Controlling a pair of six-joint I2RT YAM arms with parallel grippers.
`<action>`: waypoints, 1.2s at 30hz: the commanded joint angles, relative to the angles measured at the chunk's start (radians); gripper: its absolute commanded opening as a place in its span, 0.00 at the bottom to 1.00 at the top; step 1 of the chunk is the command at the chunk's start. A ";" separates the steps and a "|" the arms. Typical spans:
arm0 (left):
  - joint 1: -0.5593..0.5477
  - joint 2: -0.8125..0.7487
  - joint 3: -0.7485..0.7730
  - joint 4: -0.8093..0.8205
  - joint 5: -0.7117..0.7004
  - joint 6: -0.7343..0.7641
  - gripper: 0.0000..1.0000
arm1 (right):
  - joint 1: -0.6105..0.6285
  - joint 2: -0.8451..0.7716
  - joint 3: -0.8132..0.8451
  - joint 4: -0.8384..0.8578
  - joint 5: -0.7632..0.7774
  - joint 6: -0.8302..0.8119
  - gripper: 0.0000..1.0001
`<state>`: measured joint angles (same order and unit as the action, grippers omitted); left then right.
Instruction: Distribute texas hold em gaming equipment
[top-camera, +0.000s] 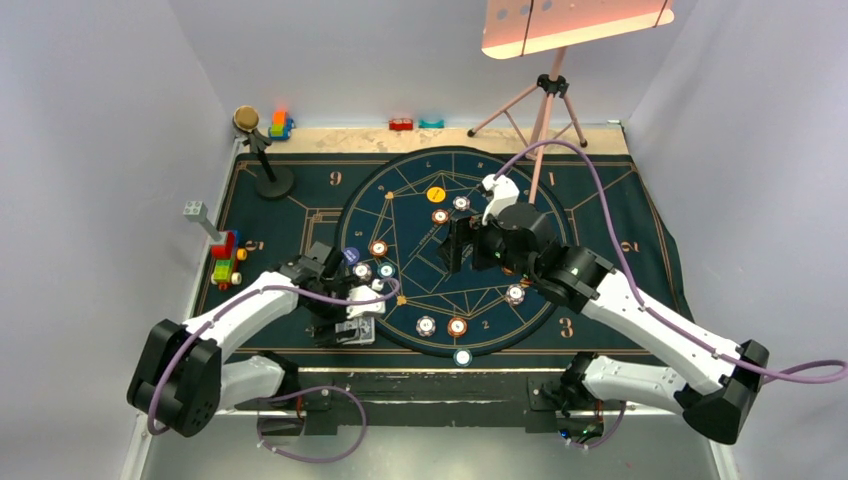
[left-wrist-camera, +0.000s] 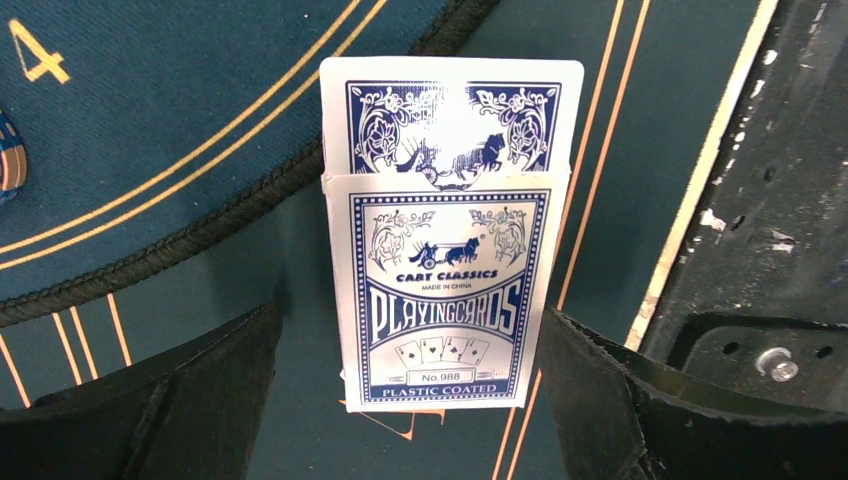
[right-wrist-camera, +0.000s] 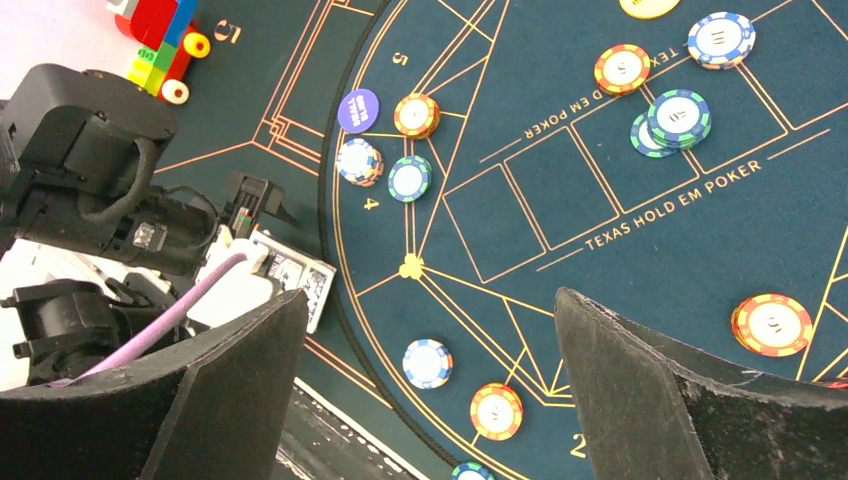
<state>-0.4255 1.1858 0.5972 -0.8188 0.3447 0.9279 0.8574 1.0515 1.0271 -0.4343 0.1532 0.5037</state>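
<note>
A blue-and-white box of playing cards (left-wrist-camera: 440, 290) lies flat on the dark mat near its front edge, with cards sticking out of its open end. My left gripper (left-wrist-camera: 410, 320) is open around the box's lower end, a gap on each side. From above, the left gripper (top-camera: 356, 328) sits at the front left. My right gripper (top-camera: 455, 246) hovers open over the mat's centre with nothing in it. Several chips lie on the circle: a white-blue chip (right-wrist-camera: 427, 362), an orange chip (right-wrist-camera: 497, 410), a teal chip (right-wrist-camera: 410, 178) and a purple disc (right-wrist-camera: 358, 110).
The dark blue mat (top-camera: 620, 230) covers most of the table. Colourful toy blocks (top-camera: 227, 258) and a grey block (top-camera: 195, 211) lie at its left edge. A small stand (top-camera: 262, 150) is at the back left, a tripod (top-camera: 545, 100) at the back. A black strip (left-wrist-camera: 780, 200) borders the mat in front.
</note>
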 joint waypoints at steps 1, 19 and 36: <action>-0.040 -0.012 -0.024 0.080 -0.056 -0.008 1.00 | -0.031 -0.018 -0.012 0.033 -0.046 0.003 0.98; -0.057 -0.069 -0.055 0.086 -0.014 0.005 0.46 | -0.066 0.017 -0.043 0.103 -0.150 0.022 0.97; -0.052 -0.270 0.218 -0.233 0.058 -0.192 0.00 | -0.065 0.130 -0.081 0.306 -0.414 0.145 0.98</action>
<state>-0.4789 0.9478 0.6884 -0.9497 0.3237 0.8280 0.7959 1.1728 0.9516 -0.2638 -0.1474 0.5884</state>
